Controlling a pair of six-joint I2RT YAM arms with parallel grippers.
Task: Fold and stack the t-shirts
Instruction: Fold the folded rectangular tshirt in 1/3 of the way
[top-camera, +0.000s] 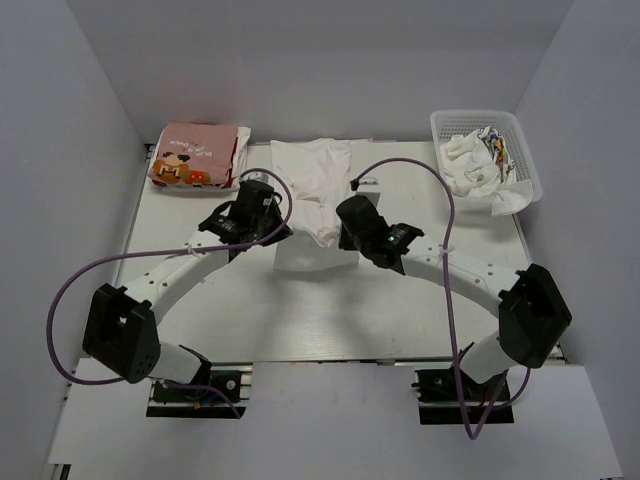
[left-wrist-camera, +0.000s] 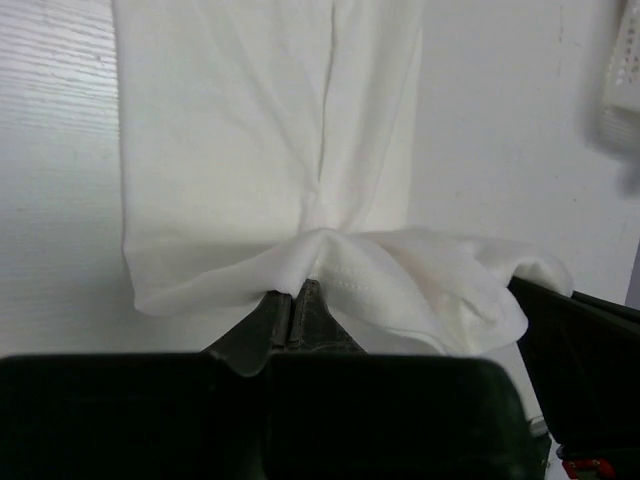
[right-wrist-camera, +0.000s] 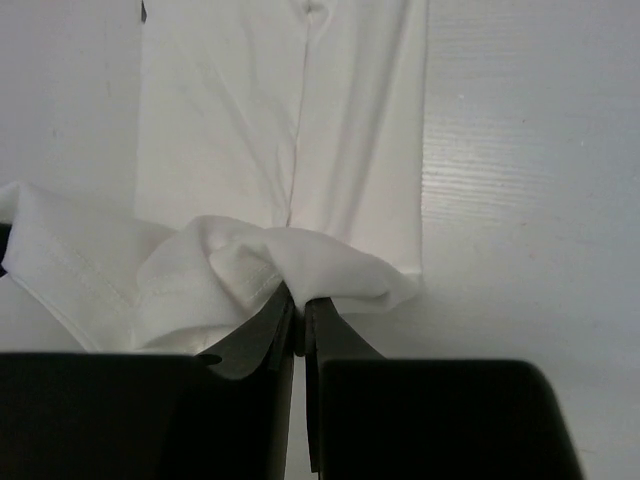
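Note:
A plain white t-shirt (top-camera: 315, 180) lies folded into a long strip at the table's middle back. My left gripper (top-camera: 268, 212) is shut on its near hem at the left side, as the left wrist view (left-wrist-camera: 292, 292) shows. My right gripper (top-camera: 345, 222) is shut on the near hem at the right, as the right wrist view (right-wrist-camera: 298, 298) shows. The hem (left-wrist-camera: 400, 275) is lifted and bunched between the two grippers. A folded pink t-shirt (top-camera: 197, 155) with an orange-brown cartoon print lies at the back left.
A white plastic lattice basket (top-camera: 486, 123) at the back right holds crumpled white and printed cloth (top-camera: 478, 160). Purple cables (top-camera: 452, 215) loop over both arms. The white walls close in at the back and sides.

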